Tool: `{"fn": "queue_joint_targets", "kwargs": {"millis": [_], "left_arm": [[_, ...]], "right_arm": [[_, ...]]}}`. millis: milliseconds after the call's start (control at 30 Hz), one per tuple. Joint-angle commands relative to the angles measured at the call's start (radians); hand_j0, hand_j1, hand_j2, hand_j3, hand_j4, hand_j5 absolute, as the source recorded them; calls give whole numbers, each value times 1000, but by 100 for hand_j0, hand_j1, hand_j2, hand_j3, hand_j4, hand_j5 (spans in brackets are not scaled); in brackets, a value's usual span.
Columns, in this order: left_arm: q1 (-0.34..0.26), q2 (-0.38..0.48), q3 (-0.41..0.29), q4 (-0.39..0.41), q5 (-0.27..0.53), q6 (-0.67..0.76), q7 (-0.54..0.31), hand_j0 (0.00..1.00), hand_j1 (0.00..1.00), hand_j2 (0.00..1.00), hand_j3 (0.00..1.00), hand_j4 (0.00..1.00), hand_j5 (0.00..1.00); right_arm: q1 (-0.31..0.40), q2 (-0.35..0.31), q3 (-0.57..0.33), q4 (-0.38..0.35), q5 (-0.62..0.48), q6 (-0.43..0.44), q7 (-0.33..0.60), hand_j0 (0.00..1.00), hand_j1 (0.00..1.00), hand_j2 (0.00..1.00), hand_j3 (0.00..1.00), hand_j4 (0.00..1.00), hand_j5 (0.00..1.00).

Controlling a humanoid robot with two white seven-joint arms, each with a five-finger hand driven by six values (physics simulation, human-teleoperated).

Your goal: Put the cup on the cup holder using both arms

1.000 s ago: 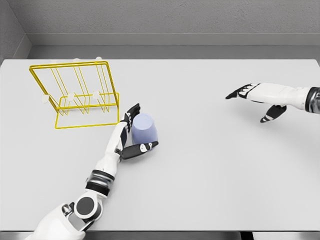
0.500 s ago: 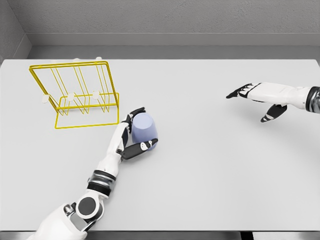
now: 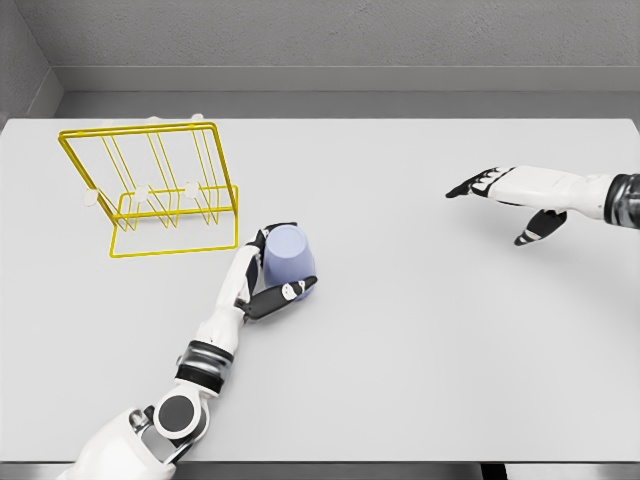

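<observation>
White counter [image 3: 400, 340] is carrying a yellow cup holder [image 3: 150, 190]; left hand [image 3: 262, 275] is clamping the lavender cup [image 3: 288, 257]. Right hand [image 3: 505, 195] is hovering, fingers spread.

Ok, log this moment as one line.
left hand: shut on cup | cup: on table, beside cup holder | right hand: open, holding nothing

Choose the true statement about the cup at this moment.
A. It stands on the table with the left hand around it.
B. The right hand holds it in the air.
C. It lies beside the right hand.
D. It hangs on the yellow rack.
A: the cup stands on the table with the left hand curled around it, apart from the rack; the right hand is far off, open.
</observation>
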Motion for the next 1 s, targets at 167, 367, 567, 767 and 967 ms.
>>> {"fn": "queue_joint_targets", "kwargs": {"millis": [167,367,567,767,967], "left_arm": [[0,-9,4,-31,-39,-2,-2,61,61,61,61,61,61],[0,-8,16,-80,-41,-8,-2,61,61,61,61,61,61],[5,3,35,-119,-41,-13,-2,64,64,64,64,64,64],[2,3,44,-133,-39,-14,-2,64,64,64,64,64,64],[-5,-9,52,-151,-39,-28,-2,64,64,64,64,64,64]], "right_arm": [[0,1,-1,0,-6,3,0,100,100,100,100,100,100],[0,1,-1,0,-6,3,0,100,100,100,100,100,100],[0,1,-1,0,-6,3,0,100,100,100,100,100,100],[0,2,1,0,-6,3,0,100,100,100,100,100,100],[0,16,1,0,-6,3,0,100,100,100,100,100,100]]}}
